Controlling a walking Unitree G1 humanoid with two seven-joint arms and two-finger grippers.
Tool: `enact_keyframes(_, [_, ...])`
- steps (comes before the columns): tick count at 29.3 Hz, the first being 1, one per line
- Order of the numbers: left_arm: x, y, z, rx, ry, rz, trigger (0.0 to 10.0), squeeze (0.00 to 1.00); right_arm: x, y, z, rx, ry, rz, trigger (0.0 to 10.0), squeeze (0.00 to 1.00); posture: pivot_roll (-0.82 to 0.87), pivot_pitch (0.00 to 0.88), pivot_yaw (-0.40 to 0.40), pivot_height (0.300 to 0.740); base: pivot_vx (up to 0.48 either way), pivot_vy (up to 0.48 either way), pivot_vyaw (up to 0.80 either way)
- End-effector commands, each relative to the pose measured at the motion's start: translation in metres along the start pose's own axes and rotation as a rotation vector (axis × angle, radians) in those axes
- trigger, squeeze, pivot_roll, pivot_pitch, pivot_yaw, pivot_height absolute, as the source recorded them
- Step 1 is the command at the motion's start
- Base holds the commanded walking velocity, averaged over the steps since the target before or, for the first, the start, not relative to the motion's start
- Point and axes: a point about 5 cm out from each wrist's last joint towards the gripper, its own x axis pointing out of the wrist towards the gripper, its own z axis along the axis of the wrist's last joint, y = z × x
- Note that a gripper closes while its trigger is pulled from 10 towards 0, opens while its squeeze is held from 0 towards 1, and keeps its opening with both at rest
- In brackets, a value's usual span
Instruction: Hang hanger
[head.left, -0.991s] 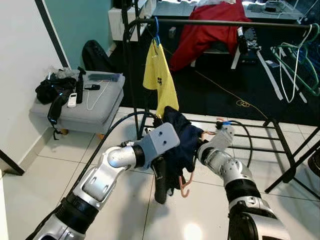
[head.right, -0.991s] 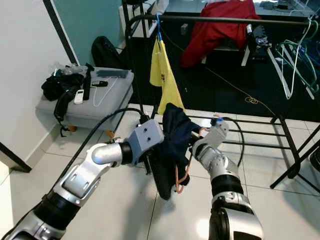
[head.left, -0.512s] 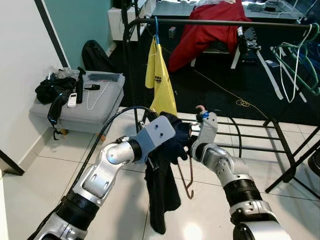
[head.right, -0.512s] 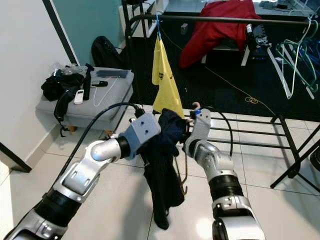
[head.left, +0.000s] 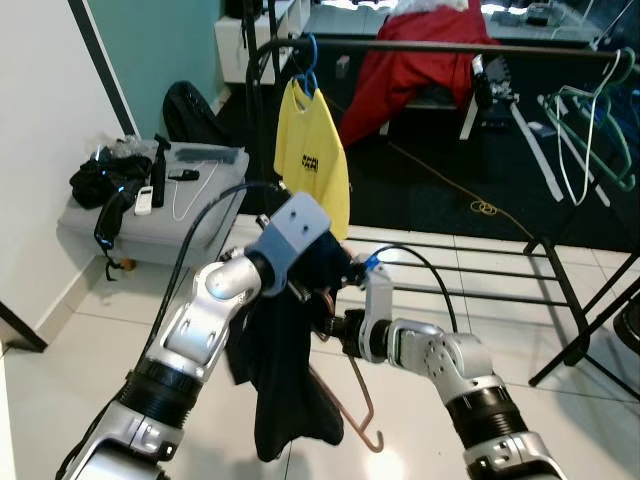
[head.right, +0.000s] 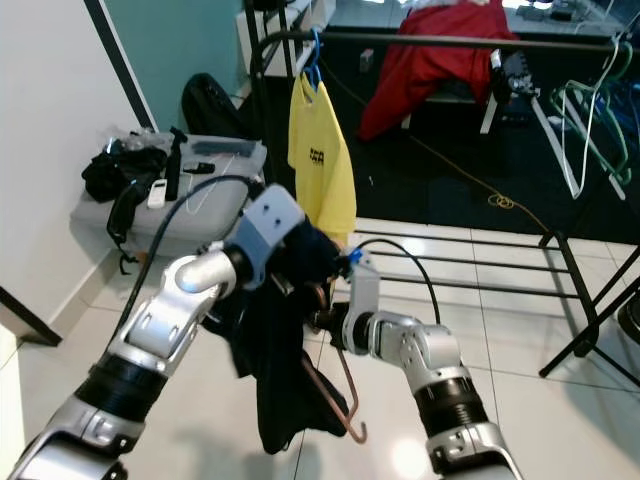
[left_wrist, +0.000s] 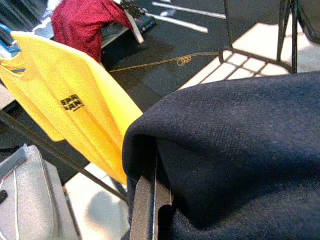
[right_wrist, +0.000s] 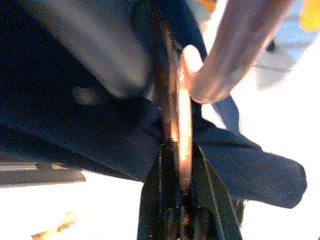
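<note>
Copper hanger (head.left: 352, 400) clamped in right gripper (right_wrist: 181, 197); left gripper (left_wrist: 150, 210) jaws pinching navy garment (head.left: 285, 390).

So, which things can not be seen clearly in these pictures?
- Left gripper fingertips: left wrist view, covered by the dark garment.
- Top of the copper hanger: eye views, hidden inside the garment.
- Small items on the grey ottoman: too small to name.
- Right gripper: right wrist view, the hanger is blurred by closeness.
- Green hangers: cut by the edge.
</note>
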Motion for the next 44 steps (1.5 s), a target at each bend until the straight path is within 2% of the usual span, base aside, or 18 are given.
enact_keyframes(1, [0.001,-0.001,0.006,-0.029,-0.03,-0.029,10.0,0.0,0.0,-0.013,-0.005,0.132,-0.009,-0.046,10.0,0.0,-0.06,0.108,0.023,0.74,0.0,0.0,0.0])
enact_keyframes(3, [-0.002,-0.011,0.01,-0.009,-0.071,-0.144,10.0,0.0,-0.004,-0.017,-0.001,0.244,-0.056,-0.009,10.0,0.0,-0.06,0.108,0.021,0.74,0.0,0.0,0.0])
enact_keyframes(7, [-0.01,-0.026,0.013,-0.003,-0.117,-0.319,10.0,0.0,-0.011,-0.017,0.013,0.343,-0.141,0.087,10.0,0.0,-0.06,0.113,0.022,0.74,0.0,0.0,0.0])
enact_keyframes(16, [-0.013,-0.035,0.006,0.09,-0.068,-0.435,10.0,0.0,-0.017,-0.016,0.025,0.43,-0.179,0.163,10.0,0.0,-0.06,0.112,0.023,0.74,0.0,0.0,0.0])
enact_keyframes(18, [-0.015,-0.04,0.008,0.084,-0.071,-0.485,10.0,0.0,-0.016,-0.026,0.031,0.504,-0.226,0.058,10.0,0.0,-0.06,0.114,0.025,0.74,0.0,0.0,0.0])
enact_keyframes(20, [-0.015,-0.043,0.009,0.082,-0.07,-0.501,10.0,0.0,-0.015,-0.029,0.031,0.497,-0.219,0.038,10.0,0.0,-0.06,0.113,0.025,0.74,0.0,0.0,0.0])
enact_keyframes(21, [-0.014,-0.043,0.01,0.086,-0.067,-0.488,10.0,0.0,-0.015,-0.04,0.029,0.366,-0.214,-0.135,10.0,0.0,-0.06,0.113,0.025,0.74,0.0,0.0,0.0])
enact_keyframes(22, [-0.014,-0.043,0.01,0.086,-0.067,-0.488,10.0,0.0,-0.015,-0.04,0.029,0.366,-0.214,-0.135,10.0,0.0,-0.06,0.113,0.025,0.74,0.0,0.0,0.0])
enact_keyframes(23, [-0.011,-0.04,0.009,0.075,-0.047,-0.431,10.0,0.0,-0.017,-0.048,0.031,0.246,-0.227,-0.241,10.0,0.0,-0.06,0.112,0.024,0.74,0.0,0.0,0.0])
enact_keyframes(24, [-0.011,-0.04,0.009,0.075,-0.047,-0.431,10.0,0.0,-0.017,-0.048,0.031,0.246,-0.227,-0.241,10.0,0.0,-0.06,0.112,0.024,0.74,0.0,0.0,0.0])
enact_keyframes(25, [-0.009,-0.038,0.007,0.061,-0.03,-0.395,10.0,0.0,-0.021,-0.056,0.036,0.098,-0.267,-0.37,10.0,0.0,-0.06,0.113,0.023,0.74,0.0,0.0,0.0])
enact_keyframes(31, [-0.008,-0.038,0.005,0.016,-0.018,-0.359,10.0,0.0,-0.03,-0.058,0.054,-0.041,-0.394,-0.458,10.0,0.0,-0.06,0.111,0.029,0.74,0.0,0.0,0.0])
enact_keyframes(33, [-0.006,-0.042,0.011,-0.04,-0.05,-0.372,10.0,0.0,-0.031,-0.059,0.057,-0.035,-0.387,-0.443,10.0,0.0,-0.06,0.11,0.029,0.74,0.0,0.0,0.0])
enact_keyframes(38, [-0.004,-0.044,0.021,-0.085,-0.101,-0.383,10.0,0.0,-0.031,-0.063,0.057,0.054,-0.379,-0.441,10.0,0.0,-0.06,0.108,0.029,0.74,0.0,0.0,0.0])
enact_keyframes(40, [-0.004,-0.045,0.026,-0.108,-0.128,-0.389,10.0,0.0,-0.032,-0.066,0.058,0.125,-0.395,-0.45,10.0,0.0,-0.06,0.108,0.03,0.74,0.0,0.0,0.0])
enact_keyframes(42, [-0.005,-0.047,0.027,-0.106,-0.13,-0.405,10.0,0.0,-0.031,-0.065,0.059,0.143,-0.399,-0.432,10.0,0.0,-0.06,0.107,0.032,0.74,0.0,0.0,0.0])
enact_keyframes(43, [-0.006,-0.049,0.028,-0.096,-0.128,-0.412,10.0,0.0,-0.031,-0.064,0.06,0.098,-0.392,-0.454,10.0,0.0,-0.06,0.107,0.032,0.74,0.0,0.0,0.0])
enact_keyframes(44, [-0.004,-0.049,0.028,-0.098,-0.12,-0.387,10.0,0.0,-0.024,-0.054,0.057,0.172,-0.352,-0.343,10.0,0.0,-0.06,0.105,0.034,0.74,0.0,0.0,0.0])
